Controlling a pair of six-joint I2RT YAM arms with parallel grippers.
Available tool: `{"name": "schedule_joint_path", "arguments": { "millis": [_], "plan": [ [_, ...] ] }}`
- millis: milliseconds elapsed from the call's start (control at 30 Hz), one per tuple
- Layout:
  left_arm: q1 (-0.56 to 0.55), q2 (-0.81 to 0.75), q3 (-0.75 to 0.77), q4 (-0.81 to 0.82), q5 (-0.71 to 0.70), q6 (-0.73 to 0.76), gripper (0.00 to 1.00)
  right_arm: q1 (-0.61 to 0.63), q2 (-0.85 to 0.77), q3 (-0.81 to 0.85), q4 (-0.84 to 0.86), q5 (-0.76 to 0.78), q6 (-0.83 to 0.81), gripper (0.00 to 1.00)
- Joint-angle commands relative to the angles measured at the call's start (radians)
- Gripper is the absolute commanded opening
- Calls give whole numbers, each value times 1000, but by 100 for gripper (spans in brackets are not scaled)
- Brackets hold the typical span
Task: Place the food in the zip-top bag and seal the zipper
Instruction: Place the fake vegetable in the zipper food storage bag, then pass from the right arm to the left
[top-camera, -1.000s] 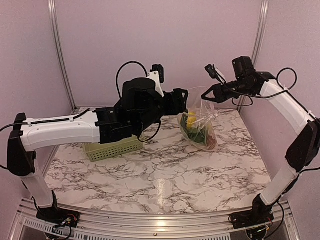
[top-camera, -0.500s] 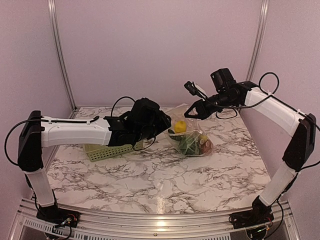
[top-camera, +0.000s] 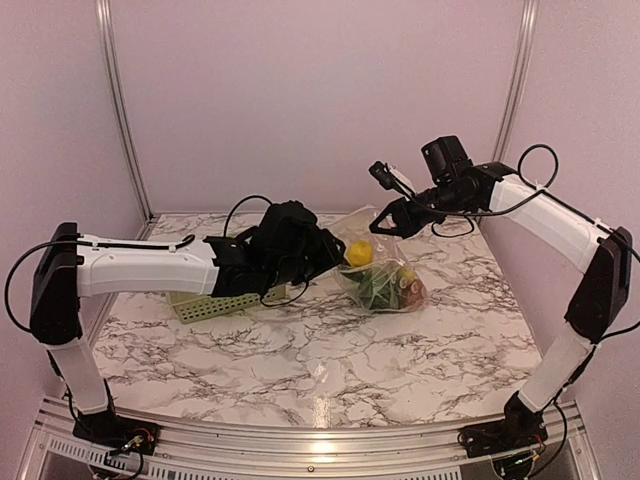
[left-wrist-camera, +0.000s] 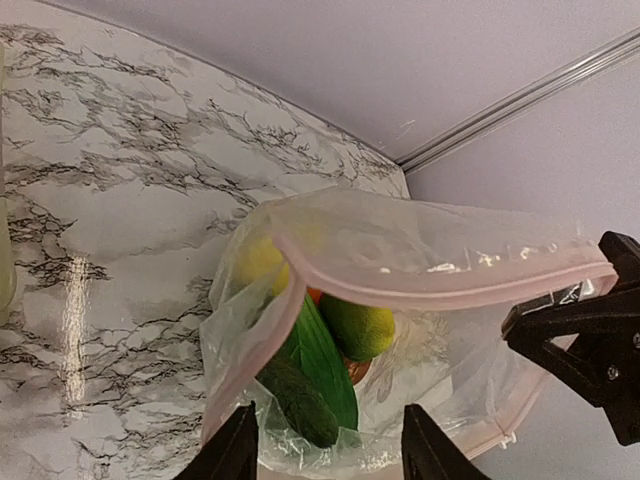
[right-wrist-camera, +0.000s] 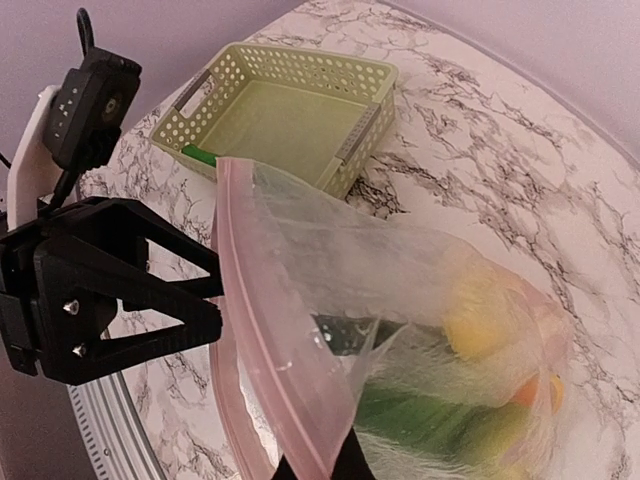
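With the zip-top bag (top-camera: 385, 270) holding the food at centre-right of the top view, the left gripper (left-wrist-camera: 330, 452) is part open beside one zipper end and the right gripper (right-wrist-camera: 322, 470) pinches the other; each should hold the strip taut, then slide along to press the still-gaping mouth shut.

Pale lilac walls (top-camera: 320, 90) enclose a marble-patterned table (top-camera: 300, 350).

No words, numbers or signs can be read here — not on the zip-top bag (left-wrist-camera: 400, 270), not on the green basket (right-wrist-camera: 285, 115) — nothing is written on either.
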Motion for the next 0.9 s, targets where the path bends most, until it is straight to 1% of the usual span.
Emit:
{"name": "schedule_joint_path", "arguments": {
  "millis": [0, 67, 133, 200, 267, 333, 400, 500, 600, 633, 733, 767, 800, 867],
  "plan": [
    [-46, -161, -94, -51, -137, 55, 53, 6, -12, 3, 23, 22, -11, 0],
    [-48, -192, -170, -31, -147, -30, 53, 6, -12, 5, 22, 21, -10, 0],
    [-48, -186, -203, -18, -140, -71, 52, 6, -9, 7, 21, 20, -11, 0],
    [-43, -160, -207, 2, -103, -89, 52, 6, -5, 9, 21, 17, -11, 0],
    [-38, -137, -210, 76, -60, -84, 52, 8, 1, 12, 17, 18, -11, 0],
    [-37, -113, -191, 113, -41, -73, 52, 12, 3, 12, 13, 23, -14, 0],
    [-35, -91, -154, 89, -52, -60, 52, 19, 0, 9, 10, 31, -19, 0],
    [-17, -68, -145, 88, -53, -83, 48, 31, -7, 4, 6, 44, -26, 0],
    [10, -47, -144, 98, -32, -106, 39, 36, -10, -1, 3, 44, -30, 0],
    [18, -40, -145, 108, -21, -111, 33, 37, -10, -1, 1, 44, -32, 0],
    [33, -31, -138, 137, 10, -103, 5, 36, -15, 6, -15, 46, -43, 0],
    [33, -35, -129, 137, 14, -93, 0, 36, -13, 12, -29, 44, -49, 0],
    [33, -42, -117, 139, 16, -78, 0, 37, -14, 19, -46, 47, -56, 8],
    [29, -65, -92, 148, 22, -37, 0, 37, -21, 25, -80, 61, -74, 32]
  ]
}}
